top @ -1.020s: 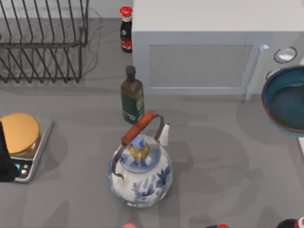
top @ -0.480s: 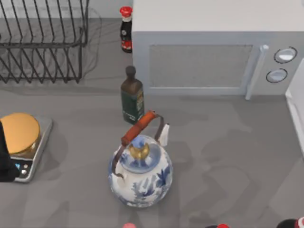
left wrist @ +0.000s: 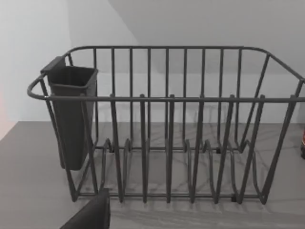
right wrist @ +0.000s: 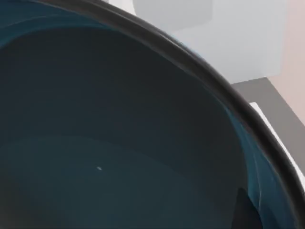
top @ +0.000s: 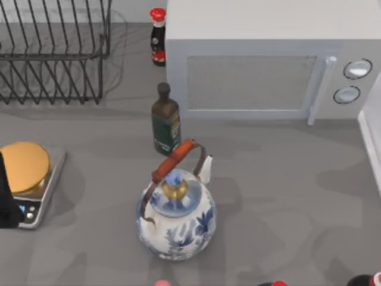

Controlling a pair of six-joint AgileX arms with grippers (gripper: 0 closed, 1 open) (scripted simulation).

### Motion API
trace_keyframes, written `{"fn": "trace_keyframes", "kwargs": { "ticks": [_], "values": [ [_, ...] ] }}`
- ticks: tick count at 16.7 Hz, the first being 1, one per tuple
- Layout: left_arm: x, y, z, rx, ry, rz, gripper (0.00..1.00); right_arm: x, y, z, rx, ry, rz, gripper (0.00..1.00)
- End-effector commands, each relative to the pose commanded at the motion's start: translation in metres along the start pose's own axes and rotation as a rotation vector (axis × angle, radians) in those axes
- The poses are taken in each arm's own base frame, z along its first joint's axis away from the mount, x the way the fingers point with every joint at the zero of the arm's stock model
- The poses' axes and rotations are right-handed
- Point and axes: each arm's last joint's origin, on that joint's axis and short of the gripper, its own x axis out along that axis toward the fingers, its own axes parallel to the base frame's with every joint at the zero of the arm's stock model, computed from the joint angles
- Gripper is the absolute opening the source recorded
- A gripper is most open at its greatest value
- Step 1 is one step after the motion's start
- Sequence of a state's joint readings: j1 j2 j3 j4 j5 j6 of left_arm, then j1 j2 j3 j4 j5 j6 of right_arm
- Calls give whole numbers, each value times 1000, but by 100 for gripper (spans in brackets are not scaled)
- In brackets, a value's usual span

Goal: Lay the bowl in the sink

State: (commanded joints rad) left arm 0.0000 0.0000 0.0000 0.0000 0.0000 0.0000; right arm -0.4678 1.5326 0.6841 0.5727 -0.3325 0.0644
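Grey counter with teapot (top: 176,217), teal bowl (right wrist: 119,143) close against right wrist camera, claw grip unclear

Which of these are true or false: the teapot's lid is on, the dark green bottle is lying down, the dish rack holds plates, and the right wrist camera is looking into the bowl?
1. The teapot has its lid on. True.
2. The dark green bottle lies on its side. False: it stands upright in front of the microwave.
3. The dish rack holds plates. False: its slots are bare.
4. The right wrist view looks into the teal bowl. True.
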Motion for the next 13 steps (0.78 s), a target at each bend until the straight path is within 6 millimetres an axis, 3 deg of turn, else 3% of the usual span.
{"fn": "trace_keyframes", "kwargs": {
  "ticks": [6,13],
  "values": [
    [0,0,0,0,0,0,100,-21,-5,10,-144,-239,110,0],
    [0,0,0,0,0,0,100,-21,-4,11,-155,-253,123,0]
  ]
}}
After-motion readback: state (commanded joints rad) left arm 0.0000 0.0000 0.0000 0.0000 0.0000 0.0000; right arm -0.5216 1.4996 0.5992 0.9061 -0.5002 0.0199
